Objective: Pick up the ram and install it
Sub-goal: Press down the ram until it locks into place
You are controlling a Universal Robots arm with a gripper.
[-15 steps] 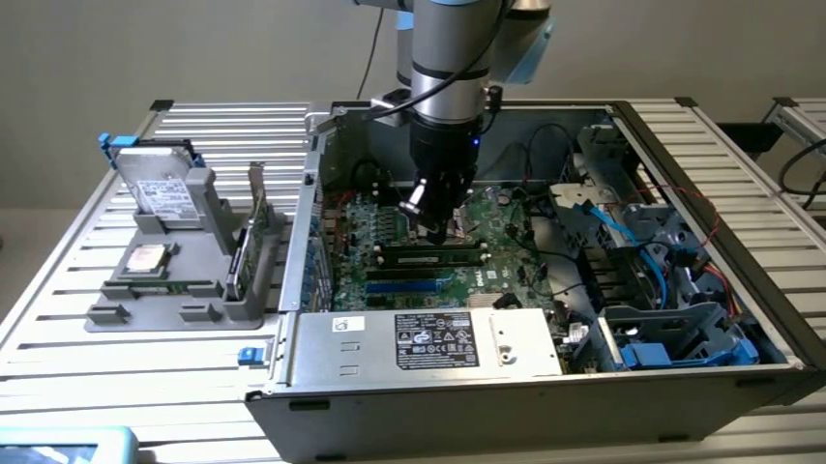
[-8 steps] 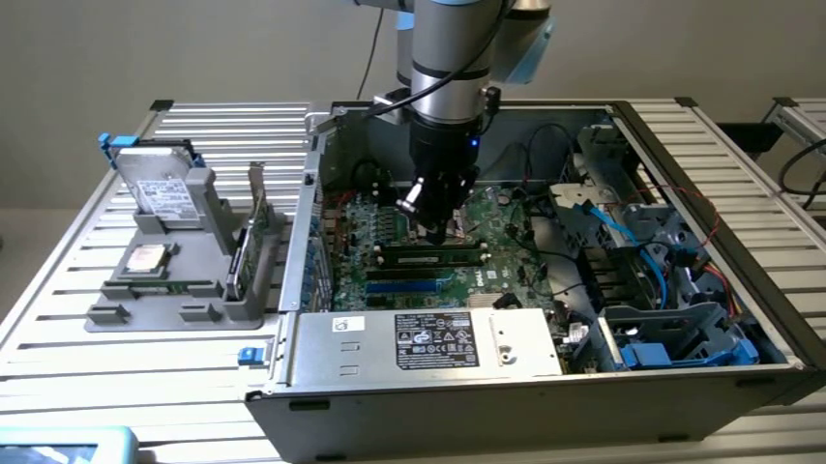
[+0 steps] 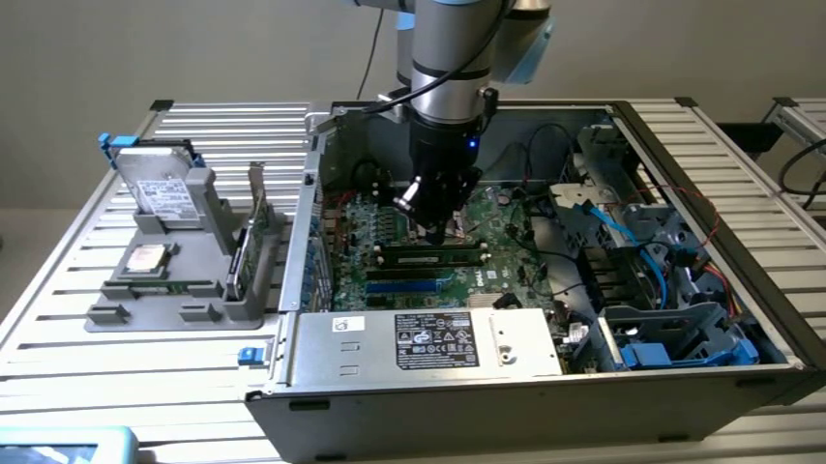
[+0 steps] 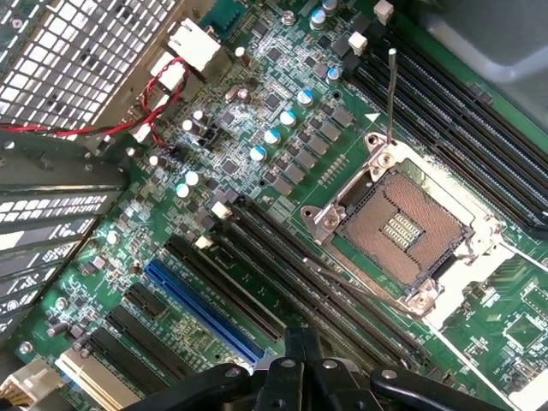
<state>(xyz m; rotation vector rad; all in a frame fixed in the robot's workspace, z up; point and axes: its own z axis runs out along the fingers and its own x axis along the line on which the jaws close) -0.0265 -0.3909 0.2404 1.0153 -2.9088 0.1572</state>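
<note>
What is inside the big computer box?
Inside the computer case a green motherboard lies under the end effector, beside blue cables. The power supply covers whatever lies beneath it.

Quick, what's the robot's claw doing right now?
Claw: down inside the computer case, just above the ram on the motherboard; closed, holding nothing.

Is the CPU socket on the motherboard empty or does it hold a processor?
Empty. In the wrist view the CPU socket shows its bare contact grid inside the metal frame, with no chip or cooler over it.
</note>
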